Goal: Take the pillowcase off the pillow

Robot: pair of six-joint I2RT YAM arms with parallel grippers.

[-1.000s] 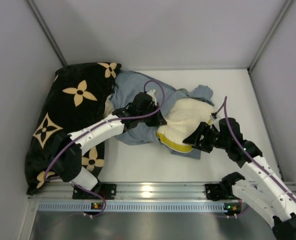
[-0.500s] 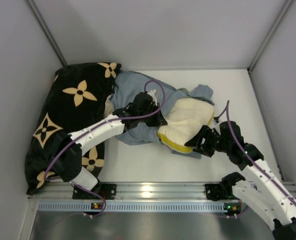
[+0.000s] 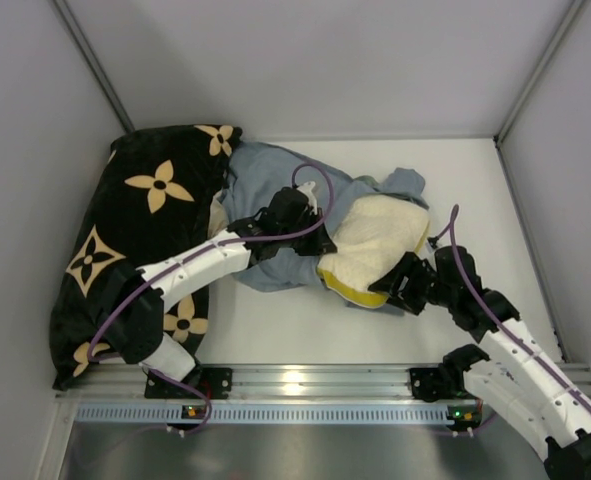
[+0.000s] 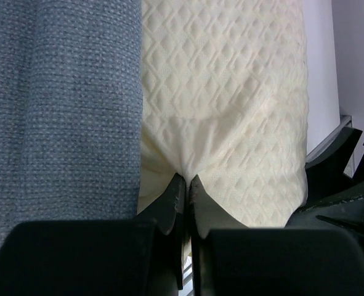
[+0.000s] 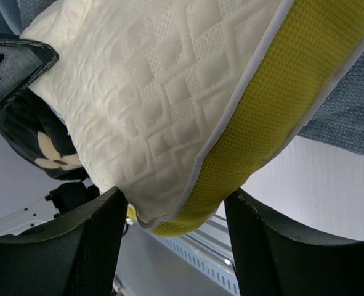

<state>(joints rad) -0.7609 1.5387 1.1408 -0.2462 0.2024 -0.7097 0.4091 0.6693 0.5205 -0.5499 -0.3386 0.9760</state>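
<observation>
The pillowcase (image 3: 270, 185) lies bunched with its blue-grey inside showing, beside the black cushion. The cream pillow (image 3: 380, 235) with its yellow band (image 3: 350, 293) sticks out of it to the right. My left gripper (image 3: 313, 240) sits where the case meets the pillow. In the left wrist view its jaws (image 4: 186, 184) are shut on a thin pinch of cream fabric next to the blue-grey cloth (image 4: 58, 105). My right gripper (image 3: 397, 285) is closing on the pillow's near corner (image 5: 169, 213). Its fingers (image 5: 101, 240) are on both sides of the yellow band (image 5: 274, 117), and the corner is off the table.
A big black cushion with tan flowers (image 3: 145, 220) fills the left side against the wall. Grey walls close the back and both sides. The metal rail (image 3: 305, 385) runs along the near edge. White table (image 3: 475, 190) shows at the right.
My right gripper has shifted slightly down on the pillow's corner, and the pillow's near end has bunched up a little. The left arm has hardly moved.
</observation>
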